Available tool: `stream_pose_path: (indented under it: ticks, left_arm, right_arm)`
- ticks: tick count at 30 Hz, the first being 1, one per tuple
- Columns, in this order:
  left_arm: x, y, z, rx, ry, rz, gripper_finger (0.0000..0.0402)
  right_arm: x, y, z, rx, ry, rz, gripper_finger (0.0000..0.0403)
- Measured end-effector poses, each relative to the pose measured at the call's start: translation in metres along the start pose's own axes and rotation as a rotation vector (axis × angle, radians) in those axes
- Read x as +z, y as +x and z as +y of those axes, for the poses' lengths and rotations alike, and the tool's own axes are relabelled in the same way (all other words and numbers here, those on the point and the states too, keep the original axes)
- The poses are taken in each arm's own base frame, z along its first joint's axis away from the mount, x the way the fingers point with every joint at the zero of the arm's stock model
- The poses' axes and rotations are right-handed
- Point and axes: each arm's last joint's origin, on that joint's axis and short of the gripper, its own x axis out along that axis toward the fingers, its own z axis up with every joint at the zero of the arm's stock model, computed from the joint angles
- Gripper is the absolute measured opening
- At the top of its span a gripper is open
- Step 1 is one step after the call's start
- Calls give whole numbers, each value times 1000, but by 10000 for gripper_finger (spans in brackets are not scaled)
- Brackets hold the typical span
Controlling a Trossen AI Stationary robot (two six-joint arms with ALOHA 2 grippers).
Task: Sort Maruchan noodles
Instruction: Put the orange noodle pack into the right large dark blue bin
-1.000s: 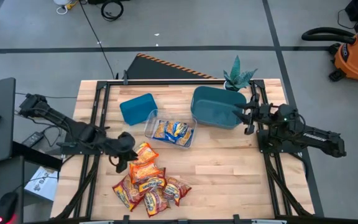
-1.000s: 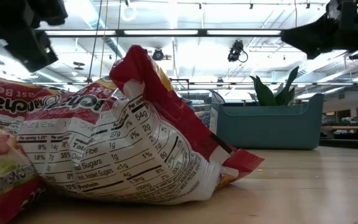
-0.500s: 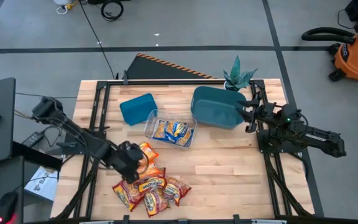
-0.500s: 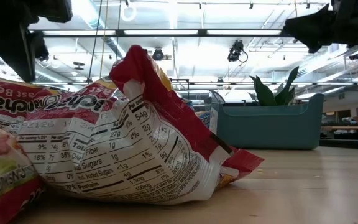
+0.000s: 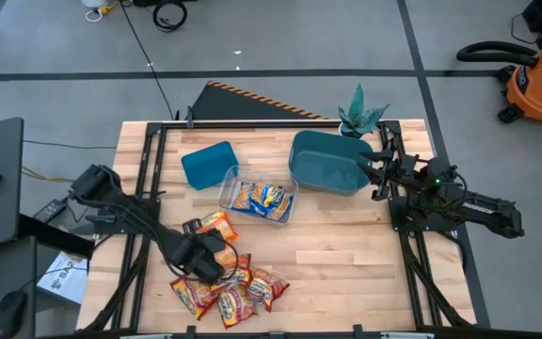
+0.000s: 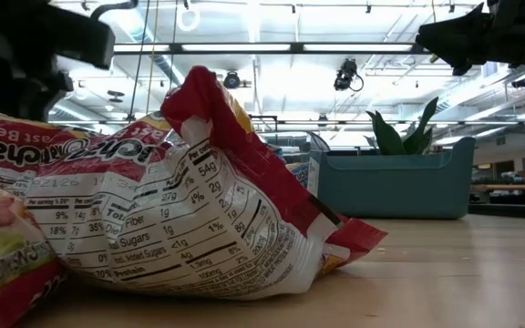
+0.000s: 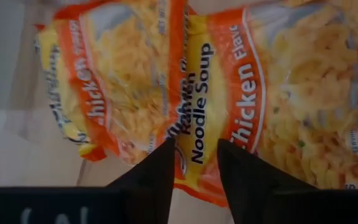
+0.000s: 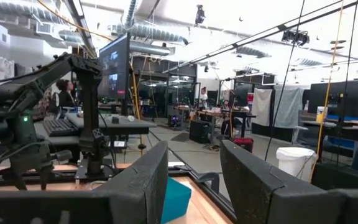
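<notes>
Noodle pile: the heap of small shiny orange and red-and-yellow Maruchan ramen packets [image 5: 224,278] lay directly under the left gripper [image 5: 200,256], spreading out past it toward the table's near edge.
Packet at the fingertips: an orange chicken-flavour ramen packet [image 7: 229,93] sat right between and ahead of the two dark fingers [image 7: 157,171], a second orange packet [image 7: 114,87] just beside it, their edges overlapping.
Left gripper state: fingers stood apart with a narrow gap, nothing pinched in them; whether the tips touched the wrapper could not be told.
Left arm pose: reached in from the table's left side, stretched low over the pile, wrist pointing down at the packets.
Sorted packets: blue-and-yellow ramen packets [image 5: 260,198] lay in the clear plastic tray [image 5: 228,185], beyond the left gripper and well apart from it.
Bins: a small teal plastic bin [image 5: 207,164] stood just beside the tray; a large teal plastic bin [image 5: 327,160] stood farther across the wooden table [image 5: 365,254].
Right gripper [image 5: 376,175]: waited at the large bin's side, fingers apart, holding nothing.
Close to the low camera: a red-and-yellow packet [image 6: 199,210] lay back side up, nutrition panel showing.
Extras: a green potted plant [image 5: 359,115] stood behind the large bin.
</notes>
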Motion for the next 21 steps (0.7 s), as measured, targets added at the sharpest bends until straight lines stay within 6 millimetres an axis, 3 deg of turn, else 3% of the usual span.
stream_pose_path:
  ticks: [7, 12, 15, 21]
  left_arm:
    - [-1, 4, -1, -3, 44, 50, 133]
    - [-1, -9, 2, 31, 125, 91, 119]
    - [0, -17, 4, 90, 184, 75, 117]
    - [-7, -14, 3, 144, 287, 27, 130]
  right_arm:
    - [0, 0, 0, 0, 15, 1, 153]
    - [-1, 0, 0, 7, 17, 8, 153]
    - [-2, 0, 0, 9, 31, 19, 153]
    - [-3, 0, 1, 11, 44, 31, 153]
